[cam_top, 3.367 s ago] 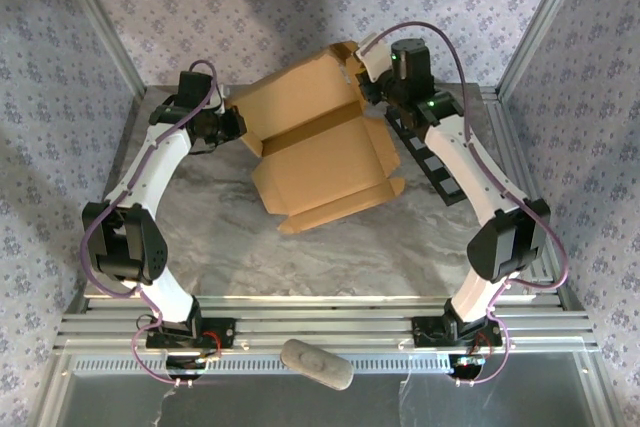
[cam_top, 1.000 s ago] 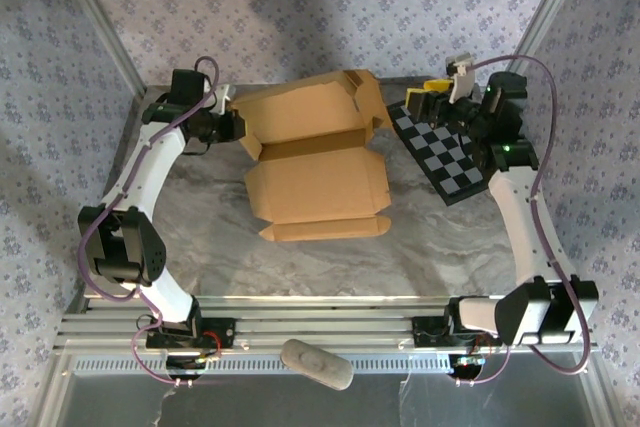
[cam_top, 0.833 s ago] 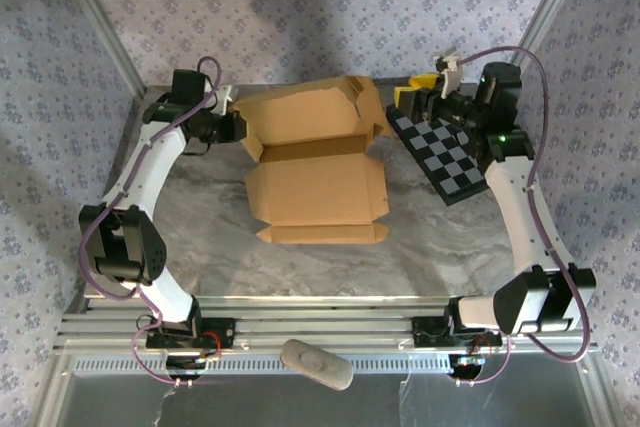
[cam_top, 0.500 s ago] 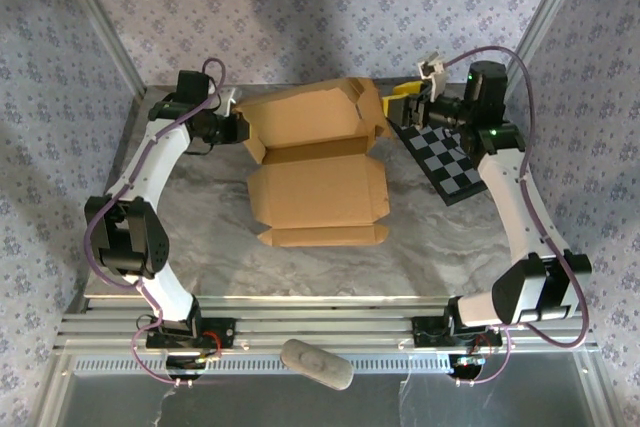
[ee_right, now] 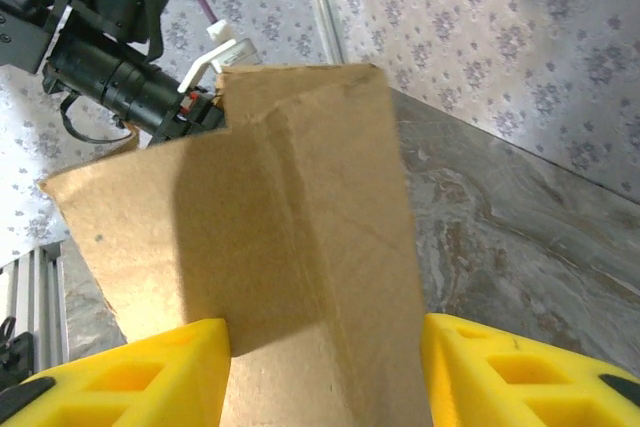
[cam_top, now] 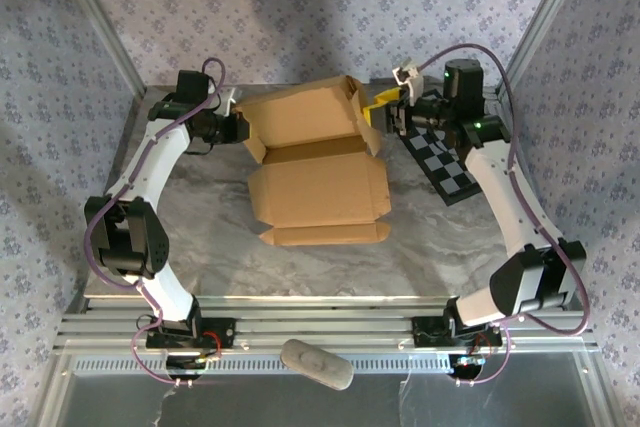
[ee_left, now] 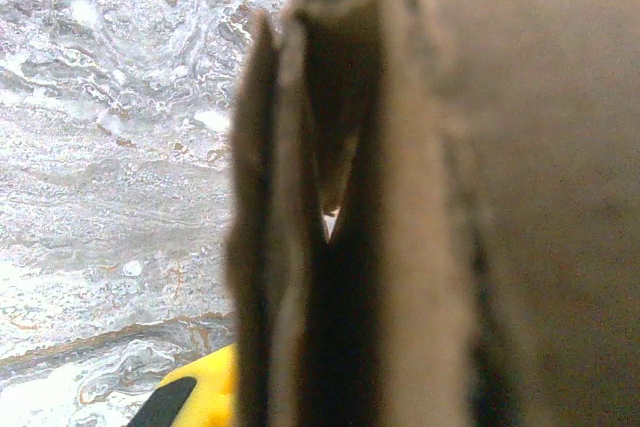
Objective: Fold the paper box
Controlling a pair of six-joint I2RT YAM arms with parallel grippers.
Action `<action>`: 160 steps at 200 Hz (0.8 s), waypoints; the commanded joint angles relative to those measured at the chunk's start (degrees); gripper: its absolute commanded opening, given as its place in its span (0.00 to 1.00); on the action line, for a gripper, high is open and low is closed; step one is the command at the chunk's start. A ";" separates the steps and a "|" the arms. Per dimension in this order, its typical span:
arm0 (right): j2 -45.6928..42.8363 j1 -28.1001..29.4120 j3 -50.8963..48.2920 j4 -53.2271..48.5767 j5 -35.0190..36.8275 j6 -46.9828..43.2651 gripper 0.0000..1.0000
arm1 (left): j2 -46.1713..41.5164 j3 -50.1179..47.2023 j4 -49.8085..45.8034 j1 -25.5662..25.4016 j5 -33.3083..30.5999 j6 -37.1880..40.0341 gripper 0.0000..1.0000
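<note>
A tan paper box (cam_top: 315, 182) lies partly unfolded on the marble table (cam_top: 430, 247). The left end effector (cam_top: 238, 128) is clamped tight on the box's far-left edge. The right end effector (cam_top: 386, 107), yellow fingers (ee_right: 150, 372) apart, faces the box's far-right flap.

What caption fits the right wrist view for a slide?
Right gripper facing a box flap, with the left arm behind it.

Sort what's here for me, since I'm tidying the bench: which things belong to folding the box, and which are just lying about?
In the job: paper box; left claw, shut on its left edge; right claw, jaws open in front of a flap.
Lying about: checkerboard panel, right of the box; grey oblong object on the front rail.
</note>
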 commanded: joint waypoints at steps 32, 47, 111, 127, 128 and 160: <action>3.78 2.66 5.56 -4.45 3.93 -5.34 0.54 | -2.23 0.08 1.66 0.41 2.21 0.00 0.00; 4.81 3.75 6.94 -4.89 6.94 -6.22 0.54 | -2.67 -0.17 1.82 0.36 2.12 -0.01 0.00; 5.91 8.84 6.97 -2.03 24.40 -11.19 0.49 | -3.64 -0.30 1.95 -0.10 1.64 -0.35 0.00; 6.57 10.00 7.03 -0.68 29.31 -12.31 0.46 | -3.82 -0.28 2.03 -0.21 1.50 -0.49 0.00; 6.67 10.07 7.00 -0.54 29.64 -12.34 0.46 | -3.78 -0.28 2.03 -0.25 1.50 -0.51 0.00; 9.75 13.10 9.34 1.00 40.88 -13.79 0.36 | -4.08 0.16 2.03 -0.69 1.42 -0.62 0.00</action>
